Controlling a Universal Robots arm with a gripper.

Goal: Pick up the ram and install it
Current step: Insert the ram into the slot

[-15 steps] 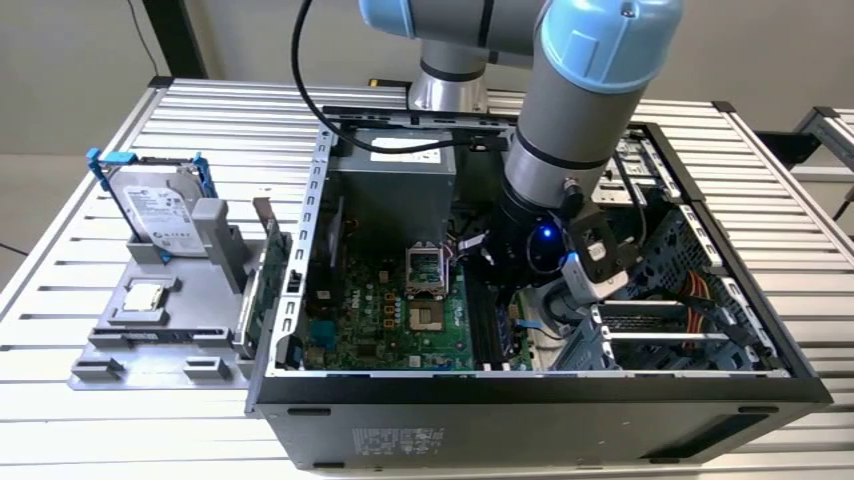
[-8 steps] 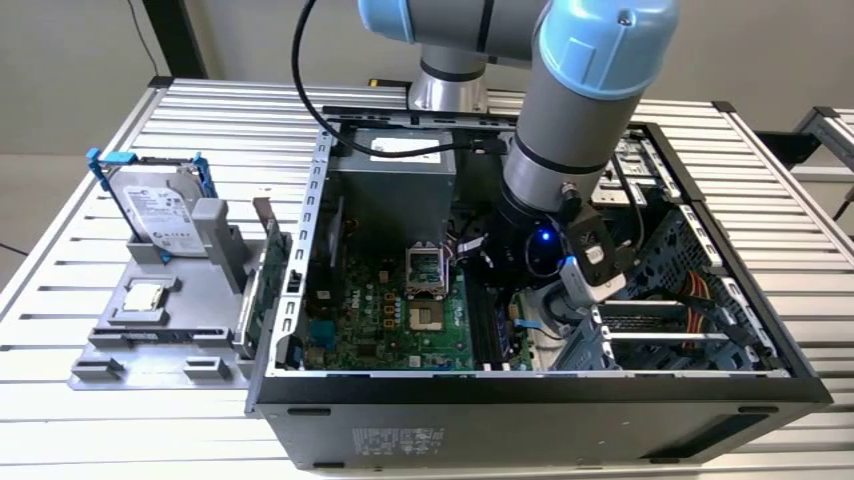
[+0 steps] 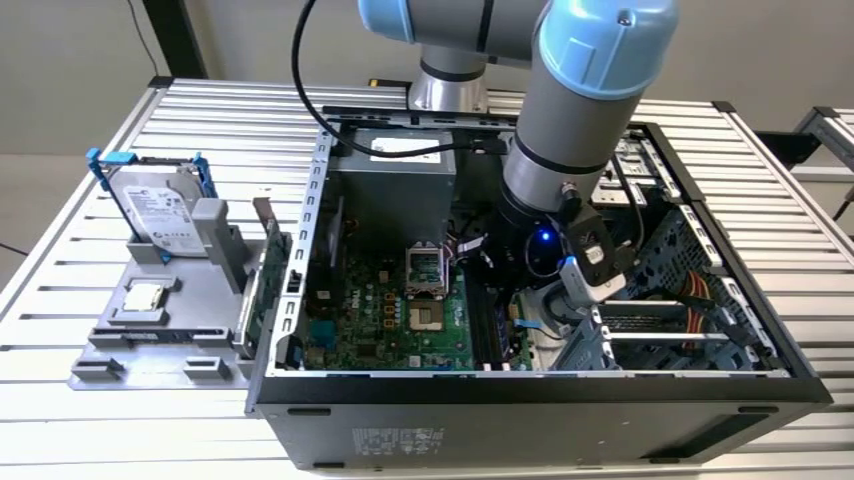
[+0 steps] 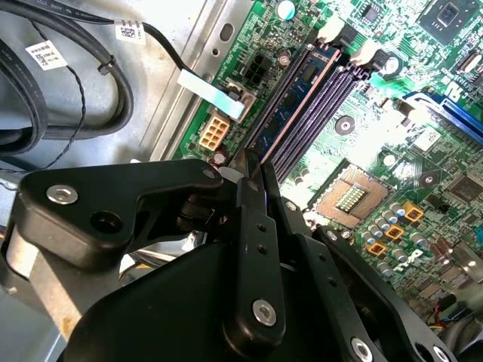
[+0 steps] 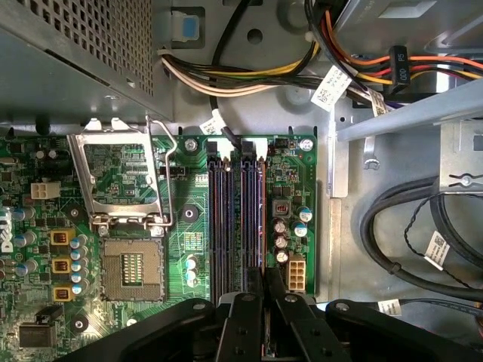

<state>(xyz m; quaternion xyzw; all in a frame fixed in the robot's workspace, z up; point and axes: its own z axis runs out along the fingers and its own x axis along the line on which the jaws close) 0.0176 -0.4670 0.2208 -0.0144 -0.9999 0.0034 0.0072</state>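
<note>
Evidently the job is well along. The jaws stand nearly closed, and in the second wrist view they look clenched on the middle of the ram (image 4: 302, 89), which stands on edge in the outermost of the four slots (image 4: 326, 96), the one next to the white plug (image 4: 213, 132). In the first wrist view the ram (image 5: 261, 219) runs straight away from the jaws along that slot, level with its neighbours and not tilted.

So the pick-up is done and the stick is in its place on the board (image 5: 189, 226). I cannot tell whether it is pressed fully home. The clip (image 4: 332, 30) at the far end is too small to judge, and the jaws hide the near end. What is left, as I judge it, is seating and letting go.

In the exterior view the arm (image 3: 574, 130) reaches down into the open case (image 3: 534, 390), with its wrist to the right of the socket (image 3: 424, 268). At 9 o'clock from the case, a hard drive (image 3: 160, 210) stands in a grey holder on the bench (image 3: 80, 420).
</note>
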